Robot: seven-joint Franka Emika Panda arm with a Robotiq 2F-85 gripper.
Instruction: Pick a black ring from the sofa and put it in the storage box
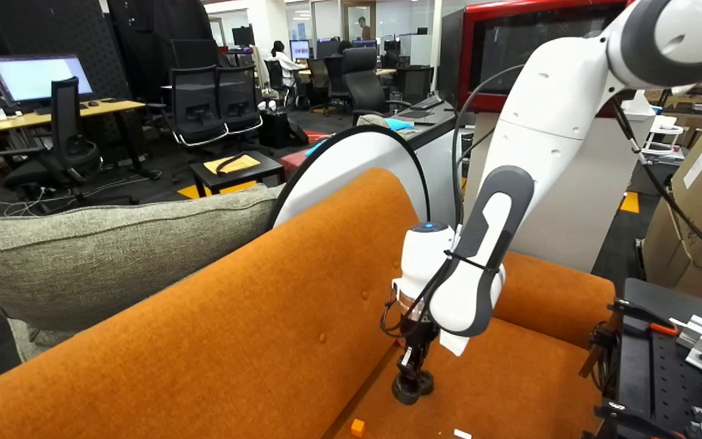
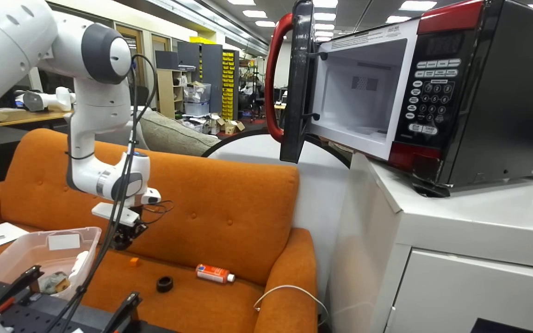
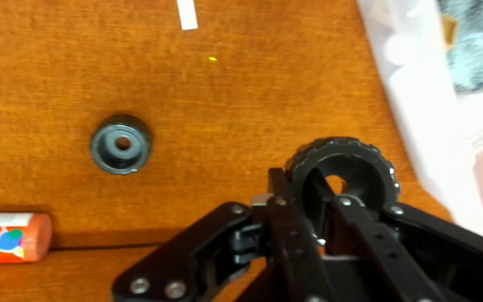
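Pinching the wall of a black ring point(image 3: 363, 174), the gripper point(image 3: 298, 180) hung over the seat of the sofa point(image 1: 278, 305); one finger point(image 3: 323, 186) was tucked inside the ring, its partner outside, and orange fabric showed clean through the central hole; just beside it, in the wrist view, ran the wall of the storage box point(image 2: 88, 241), and the pinched ring was outside that wall; down on the seat, well apart from the grip, lay a second black ring point(image 3: 109, 147), flat, hole upward; an orange bottle point(image 2: 213, 274) lay on its side near the sofa's back, while an orange block point(image 2: 134, 262) and a white strip point(image 3: 187, 16) rested on the seat; up above, in an exterior view, a red-and-black microwave point(image 2: 474, 101) stood with its door swung wide!
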